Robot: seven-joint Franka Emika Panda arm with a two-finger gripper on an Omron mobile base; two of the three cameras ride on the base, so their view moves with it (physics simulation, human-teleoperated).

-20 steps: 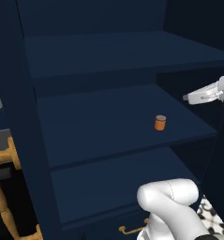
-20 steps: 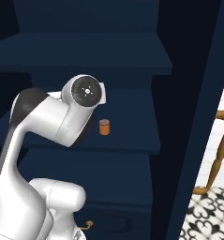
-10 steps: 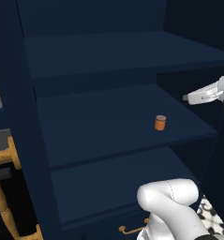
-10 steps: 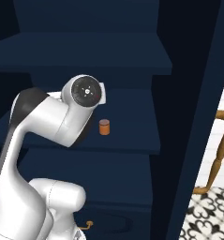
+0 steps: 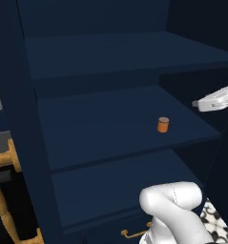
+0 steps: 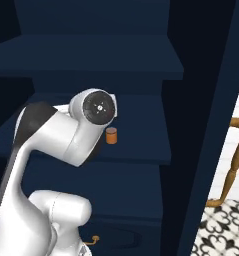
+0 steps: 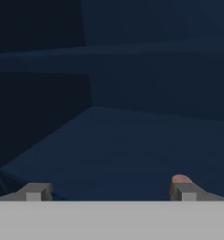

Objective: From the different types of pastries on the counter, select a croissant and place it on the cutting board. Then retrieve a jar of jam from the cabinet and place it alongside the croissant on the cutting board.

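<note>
Left base view: I judge I'm on the jam step; one jar (image 5: 163,124) stands untouched on the cabinet's (image 5: 110,114) middle shelf, near its front right.

Right base view: same single jar (image 6: 111,135), just beside my arm's elbow.

Hand view: gripper (image 7: 109,191) spread wide, empty; jar (image 7: 179,180) peeks behind one fingertip.

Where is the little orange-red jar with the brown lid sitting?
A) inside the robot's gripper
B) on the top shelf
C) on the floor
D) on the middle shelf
D: the small orange-red jar with the brownish lid stands upright on the middle navy shelf of the dark blue cabinet, apart from the open gripper.
</note>
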